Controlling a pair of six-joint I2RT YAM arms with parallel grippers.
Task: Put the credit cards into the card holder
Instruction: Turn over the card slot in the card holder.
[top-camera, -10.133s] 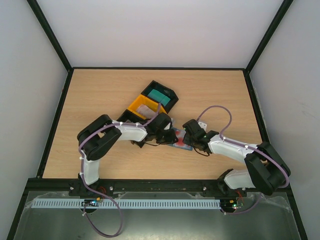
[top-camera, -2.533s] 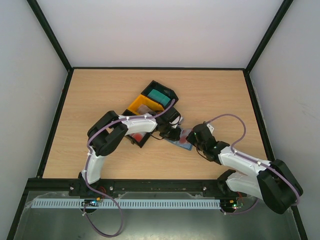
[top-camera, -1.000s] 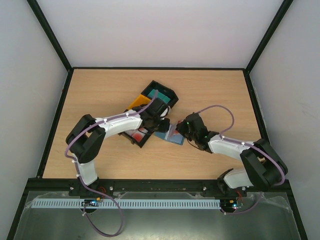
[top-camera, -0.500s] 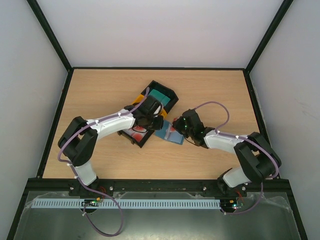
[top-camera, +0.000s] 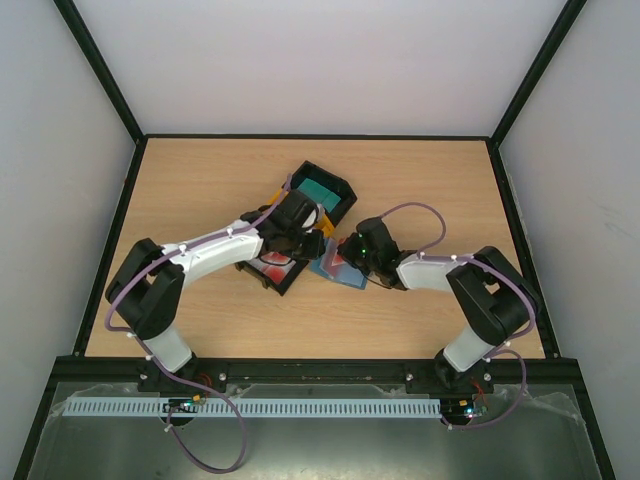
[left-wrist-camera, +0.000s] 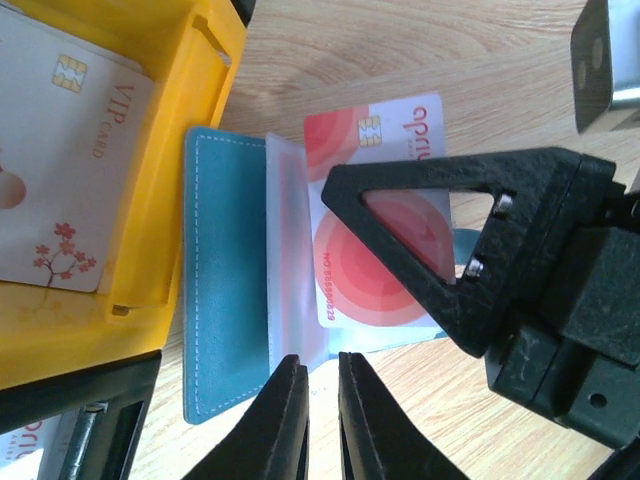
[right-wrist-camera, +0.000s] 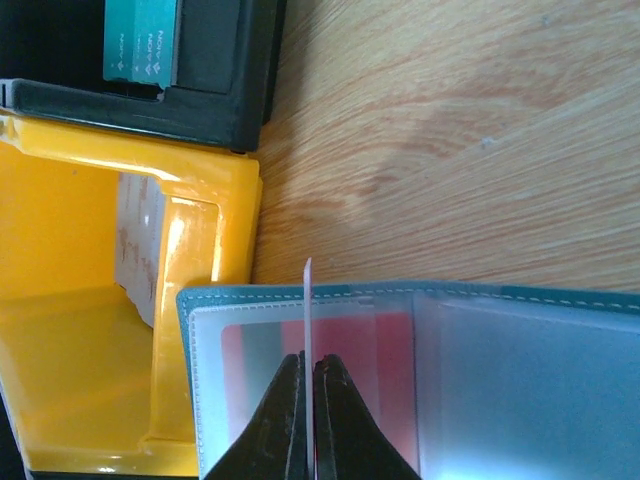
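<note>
Currently the credit card (left-wrist-camera: 385, 150), white with red rings and a chip, is clamped on edge in the right gripper (right-wrist-camera: 310, 380), whose fingers are pressed together on it. In the right wrist view it shows only as a thin upright line. Seen from the left wrist, its long axis runs parallel to the fold of the card holder (left-wrist-camera: 225, 290), chip end away from that camera. One long edge meets the clear sleeve.

The card holder lies open and flat on the table (top-camera: 200, 180) between the two grippers. Its long axis runs from left and slightly far to right and slightly near. Its slate-blue left end touches the side of the yellow tray (left-wrist-camera: 190, 150).

The left gripper (left-wrist-camera: 322, 370) has its fingers almost together, not pinching the sleeve; whether their tips are clear above it cannot be told.

A second card (left-wrist-camera: 70, 170), white with pink blossoms, lies in the yellow tray. Beyond it, a black tray (right-wrist-camera: 220, 110) holds a teal-green card stack (right-wrist-camera: 140, 45).
</note>
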